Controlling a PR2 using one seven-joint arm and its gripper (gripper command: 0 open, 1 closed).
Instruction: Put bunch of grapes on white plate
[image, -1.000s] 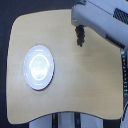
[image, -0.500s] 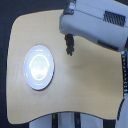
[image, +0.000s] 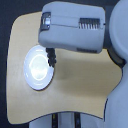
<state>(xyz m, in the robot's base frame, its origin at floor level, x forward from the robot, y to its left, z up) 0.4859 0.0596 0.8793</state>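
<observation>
Nearest the camera you have the arm (image: 75, 27): its bulky grey-white housing fills the upper part of the exterior view and reaches in from that view's right, covering much of the far side of the table. A darker ribbed patch sits on the top of the housing, towards the exterior view's right.

Below the housing's lower left corner, the gripper (image: 51, 59) hangs down as a small dark shape. You can see something dark and elongated at its tip, which looks like the bunch of grapes (image: 51, 62), held up at the right edge of the white plate (image: 36, 70) (the picture is too blurred to separate the fingers from the fruit). So you cannot tell for certain how the claw stands; it appears closed round the dark cluster, but the frame does not settle it.

Farther down, the white plate lies flat on the tan table (image: 80, 85), towards the exterior view's left, round and glossy with a bright sheen in its middle. The dark cluster overlaps the plate's rim in the picture; whether it touches the plate you cannot tell.
</observation>
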